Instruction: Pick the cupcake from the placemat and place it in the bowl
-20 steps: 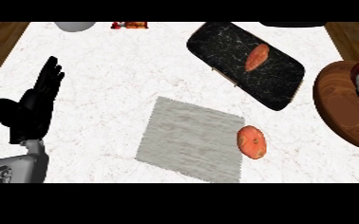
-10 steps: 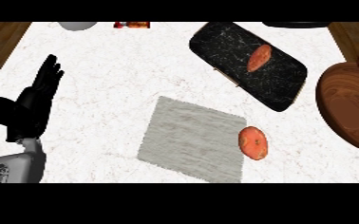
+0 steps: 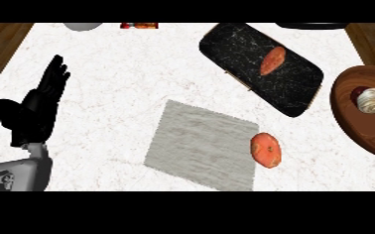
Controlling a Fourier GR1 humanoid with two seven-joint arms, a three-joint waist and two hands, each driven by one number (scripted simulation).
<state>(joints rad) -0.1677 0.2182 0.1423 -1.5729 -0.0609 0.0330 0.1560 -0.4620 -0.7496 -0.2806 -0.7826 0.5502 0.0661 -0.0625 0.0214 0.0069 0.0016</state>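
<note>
The grey placemat (image 3: 201, 146) lies in the middle of the counter with nothing on top of it. At the right edge stands the brown wooden bowl (image 3: 348, 116), partly cut off by the view. A pale ridged thing that looks like the cupcake (image 3: 365, 99) sits inside it. My left hand (image 3: 36, 109) rests at the far left, open with fingers pointing up, well away from both placemat and bowl. My right hand does not show.
An orange sweet potato (image 3: 266, 149) lies against the placemat's right edge. A black marbled tray (image 3: 242, 42) at the back right carries another orange piece (image 3: 273, 60). Small items sit along the back edge. Wooden borders flank the counter.
</note>
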